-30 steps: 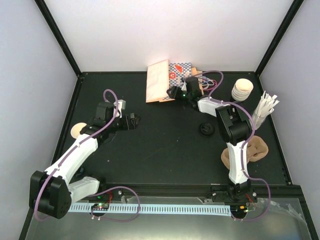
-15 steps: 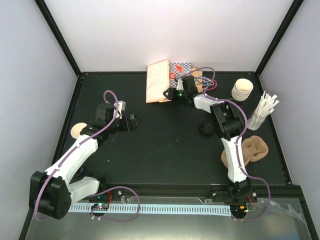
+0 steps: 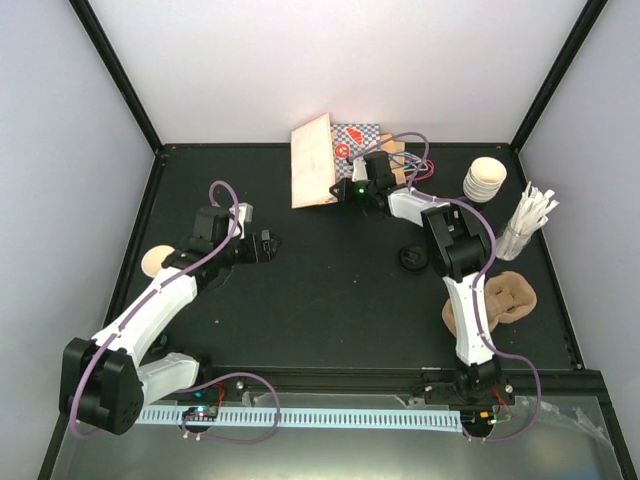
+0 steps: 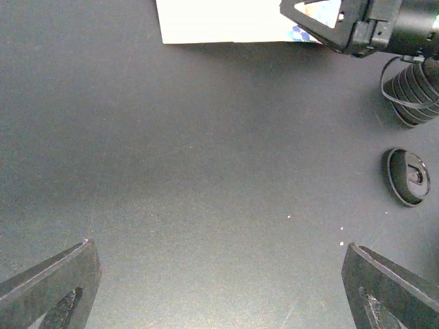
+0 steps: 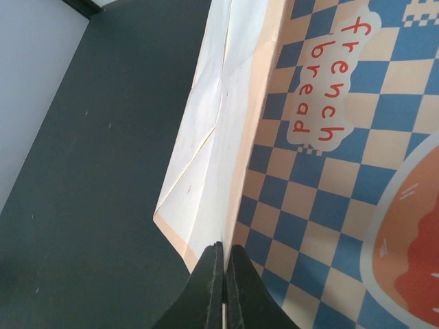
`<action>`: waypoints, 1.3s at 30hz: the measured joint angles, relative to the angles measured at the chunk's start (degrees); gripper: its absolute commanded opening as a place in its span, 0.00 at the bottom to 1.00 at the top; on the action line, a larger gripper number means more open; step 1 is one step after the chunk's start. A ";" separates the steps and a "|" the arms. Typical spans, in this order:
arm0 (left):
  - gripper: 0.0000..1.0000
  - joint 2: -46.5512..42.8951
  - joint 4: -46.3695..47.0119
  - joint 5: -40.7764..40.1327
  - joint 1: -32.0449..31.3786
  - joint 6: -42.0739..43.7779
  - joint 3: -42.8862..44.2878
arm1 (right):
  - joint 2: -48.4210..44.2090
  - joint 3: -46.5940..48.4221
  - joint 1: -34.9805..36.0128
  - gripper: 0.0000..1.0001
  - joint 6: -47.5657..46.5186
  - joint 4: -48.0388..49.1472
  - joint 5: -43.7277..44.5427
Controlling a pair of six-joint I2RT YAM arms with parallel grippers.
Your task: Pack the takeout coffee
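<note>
A paper bag (image 3: 312, 162) with a blue-checked "french bread" face (image 5: 329, 171) stands at the back of the table. My right gripper (image 5: 223, 252) is shut on the bag's edge, where the pale side fold (image 5: 216, 130) meets the printed face; from above that gripper (image 3: 347, 190) sits at the bag's right corner. A round black lid (image 3: 412, 257) lies flat mid-table and also shows as the lid (image 4: 409, 177) in the left wrist view. A pale cream cup (image 3: 151, 262) peeks out beside the left arm. My left gripper (image 3: 268, 243) hovers open over bare table, fingertips (image 4: 65, 277) wide apart.
A stack of cream cups (image 3: 485, 180) stands at the back right, with a holder of white sticks (image 3: 531, 215) beside it. A brown pulp carrier (image 3: 507, 298) lies near the right arm. Purple cables loop around both arms.
The right gripper moved left to the bag and shut on its edge. The bag's top has shifted a little left and up. The left arm stays put.
</note>
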 measured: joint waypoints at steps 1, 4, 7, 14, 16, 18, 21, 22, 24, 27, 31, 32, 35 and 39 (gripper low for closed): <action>0.99 -0.02 -0.09 -0.02 0.00 0.04 0.00 | -0.44 -0.66 0.02 0.01 -0.39 0.09 -0.17; 0.99 -0.15 -0.44 -0.04 0.00 0.09 0.00 | -3.54 -4.42 0.02 0.01 -1.84 0.44 -0.68; 0.99 -0.66 -0.85 -0.09 0.00 0.07 0.00 | -7.63 -8.31 0.02 0.01 -3.30 0.79 -1.40; 0.99 -3.43 -1.16 -0.04 0.00 0.04 0.00 | -18.34 -17.05 0.52 0.01 -6.86 1.66 -3.80; 0.99 -4.26 -1.16 -0.04 0.00 0.02 0.00 | -21.20 -19.19 1.22 0.01 -7.93 1.36 -4.35; 0.99 -4.90 -1.22 -0.02 0.00 0.00 0.00 | -23.93 -21.22 2.27 0.01 -9.20 0.85 -4.83; 0.99 -5.75 -1.44 -0.02 0.00 0.00 0.00 | -27.58 -24.06 4.17 0.01 -10.88 -0.28 -5.79; 0.99 -6.08 -1.62 -0.02 0.00 0.00 -0.02 | -28.50 -24.76 4.90 0.01 -11.52 -1.01 -5.97; 0.99 -7.26 -1.70 0.00 0.00 0.00 -0.28 | -29.99 -25.92 6.51 0.01 -12.83 -2.64 -6.14; 0.99 -8.83 -1.51 -0.02 0.00 0.00 -1.11 | -31.65 -27.78 9.60 0.02 -14.75 -5.33 -5.70; 0.99 -13.09 -1.51 -0.74 0.02 -0.79 -3.17 | -34.16 -31.82 13.35 0.02 -15.54 -7.23 -4.87; 0.99 -14.08 -1.31 -0.94 0.02 -1.49 -3.65 | -35.10 -33.24 14.19 0.03 -15.50 -7.58 -4.52; 0.99 -15.87 -0.66 -0.48 0.11 -3.32 -4.83 | -37.31 -36.48 16.13 0.03 -15.28 -8.48 -3.41; 0.99 -15.30 -0.61 2.03 0.11 -5.11 -5.31 | -39.12 -39.98 18.86 0.04 -14.62 -8.92 -1.46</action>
